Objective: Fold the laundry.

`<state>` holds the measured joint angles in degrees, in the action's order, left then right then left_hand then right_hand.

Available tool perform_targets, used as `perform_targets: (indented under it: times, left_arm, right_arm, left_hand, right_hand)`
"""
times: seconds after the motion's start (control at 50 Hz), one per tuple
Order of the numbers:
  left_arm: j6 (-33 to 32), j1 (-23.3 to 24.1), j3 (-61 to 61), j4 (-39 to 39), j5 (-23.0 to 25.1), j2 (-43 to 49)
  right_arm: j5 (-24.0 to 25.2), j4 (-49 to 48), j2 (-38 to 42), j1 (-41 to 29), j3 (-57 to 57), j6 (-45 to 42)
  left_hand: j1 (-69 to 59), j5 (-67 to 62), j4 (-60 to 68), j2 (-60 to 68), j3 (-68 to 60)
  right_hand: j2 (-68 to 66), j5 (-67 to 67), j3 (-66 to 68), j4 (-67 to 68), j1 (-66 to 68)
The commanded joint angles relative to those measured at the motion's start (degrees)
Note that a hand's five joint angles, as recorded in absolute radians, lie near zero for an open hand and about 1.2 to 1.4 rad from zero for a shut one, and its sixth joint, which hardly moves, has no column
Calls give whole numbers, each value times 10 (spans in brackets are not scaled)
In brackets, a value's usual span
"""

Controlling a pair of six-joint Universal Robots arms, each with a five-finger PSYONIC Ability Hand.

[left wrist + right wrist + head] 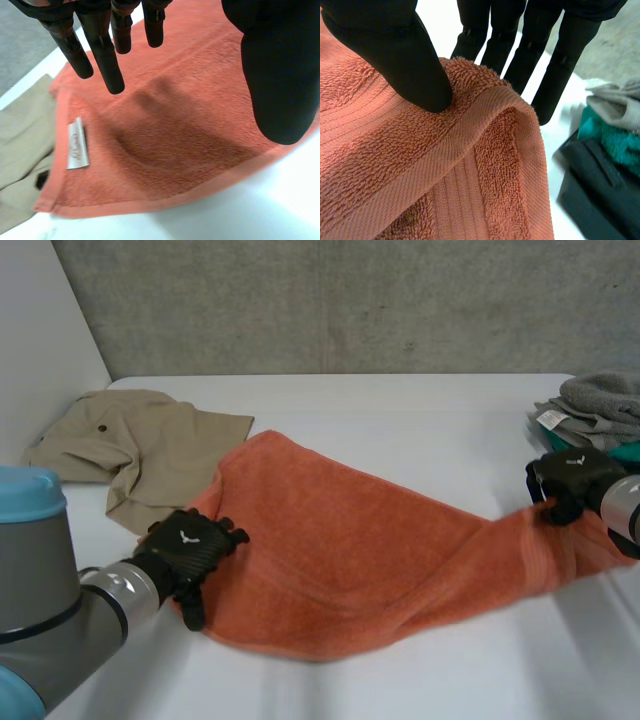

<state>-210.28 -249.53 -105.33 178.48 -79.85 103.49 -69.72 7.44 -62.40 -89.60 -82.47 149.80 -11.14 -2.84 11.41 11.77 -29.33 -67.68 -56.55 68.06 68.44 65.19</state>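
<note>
One orange towel spread on the table, one beige garment touching its left edge, one pile of clothes far right. Left wrist view adds a white label near the towel's corner. Right wrist view splits the pile into grey, teal and dark pieces. Left hand over the towel's near-left edge, fingers straight, thumb apart, probably just clear of the cloth. Right hand pinches the towel's right-end hem, thumb against fingers, that end lifted.
</note>
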Motion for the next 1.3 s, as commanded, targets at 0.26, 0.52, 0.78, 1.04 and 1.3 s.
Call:
perform_targets:
  times: [0.26, 0.52, 0.78, 1.04, 1.3]
  left_arm:
    - [17, -52, 7, -1, 17, 4]
    - [-6, -66, 14, 20, 20, 40]
    - [-55, -73, 17, 61, 55, 88]
    - [-66, -66, 22, 141, 61, 121]
    - [-120, -57, 65, 158, 70, 163]
  right_arm:
    - [-130, -123, 123, -39, 169, 162]
    - [-166, -132, 174, -43, 225, 166]
    - [-156, -124, 177, -43, 225, 168]
    - [-135, -120, 163, -44, 206, 168]
    - [-123, -117, 107, -42, 151, 161]
  left_hand:
    - [-108, -91, 106, 102, 73]
    - [-125, -108, 123, 119, 57]
    - [-313, -296, 310, 307, -131]
    - [-351, -334, 348, 344, -169]
    - [-689, -672, 686, 682, -507]
  right_hand:
    - [-123, -134, 119, 116, 148]
    - [-123, -134, 119, 116, 148]
    - [-123, -134, 119, 116, 148]
    - [-123, -134, 119, 116, 148]
    - [-123, -134, 119, 116, 148]
